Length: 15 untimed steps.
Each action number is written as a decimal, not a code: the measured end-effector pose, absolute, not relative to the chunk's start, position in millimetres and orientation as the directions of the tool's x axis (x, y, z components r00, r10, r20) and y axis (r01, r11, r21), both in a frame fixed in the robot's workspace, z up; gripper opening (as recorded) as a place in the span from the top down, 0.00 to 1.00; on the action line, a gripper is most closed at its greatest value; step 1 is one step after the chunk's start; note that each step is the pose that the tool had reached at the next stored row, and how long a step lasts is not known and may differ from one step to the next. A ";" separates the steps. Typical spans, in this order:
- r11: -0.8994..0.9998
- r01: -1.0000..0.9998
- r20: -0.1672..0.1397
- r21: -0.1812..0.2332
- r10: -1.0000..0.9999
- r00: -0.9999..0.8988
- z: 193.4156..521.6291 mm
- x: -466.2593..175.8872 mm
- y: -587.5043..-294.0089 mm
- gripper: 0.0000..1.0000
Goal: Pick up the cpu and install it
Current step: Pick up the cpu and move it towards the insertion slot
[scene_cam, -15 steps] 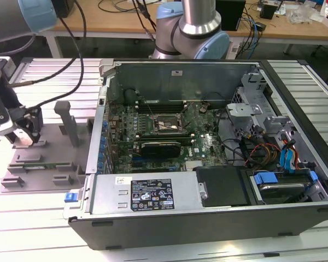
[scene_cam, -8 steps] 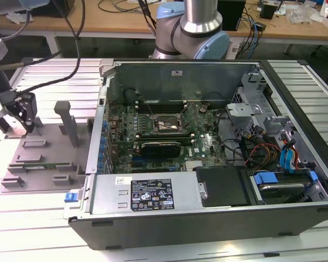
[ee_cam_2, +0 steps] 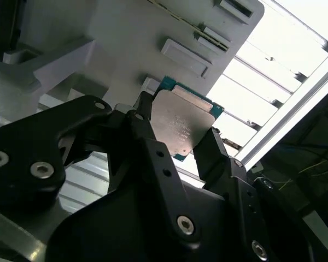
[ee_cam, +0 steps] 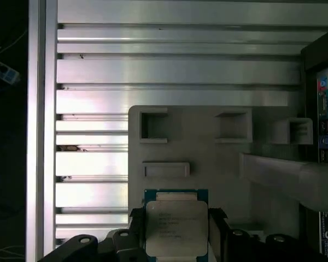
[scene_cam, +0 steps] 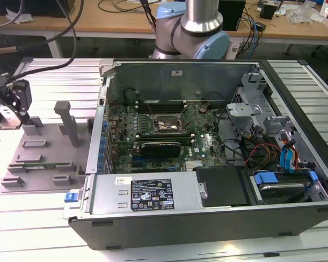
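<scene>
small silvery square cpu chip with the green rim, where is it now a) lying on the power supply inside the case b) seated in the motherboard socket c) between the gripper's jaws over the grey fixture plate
c: in both wrist views the small silvery square cpu chip sits between the jaws of the black gripper, with the pale grey fixture plate behind it.

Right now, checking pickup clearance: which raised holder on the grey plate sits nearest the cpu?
The low, wide rectangular holder just beside the cpu in the pincer; the square pockets lie farther off.
</scene>
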State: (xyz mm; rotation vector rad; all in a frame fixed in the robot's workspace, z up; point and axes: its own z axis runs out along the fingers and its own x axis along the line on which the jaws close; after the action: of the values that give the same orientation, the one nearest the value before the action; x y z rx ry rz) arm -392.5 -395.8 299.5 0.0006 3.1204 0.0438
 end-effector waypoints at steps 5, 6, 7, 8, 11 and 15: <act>1.000 0.000 -0.021 0.028 0.001 -1.000 310.7 -392.5 -395.8 0.45; 1.000 0.000 -0.021 0.028 0.001 -1.000 312.8 -392.5 -395.8 0.45; 1.000 0.000 -0.021 0.028 0.001 -1.000 314.1 -392.5 -395.8 0.45; 1.000 0.000 -0.021 0.028 0.001 -1.000 316.8 -392.5 -395.8 0.45; 1.000 0.000 -0.021 0.028 0.001 -1.000 325.3 -392.5 -395.7 0.45; 1.000 0.000 -0.021 0.027 0.001 -1.000 336.6 -392.5 -395.6 0.45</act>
State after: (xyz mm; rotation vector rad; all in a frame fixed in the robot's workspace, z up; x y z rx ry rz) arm -392.5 -395.6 336.6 0.0007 3.1203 0.0428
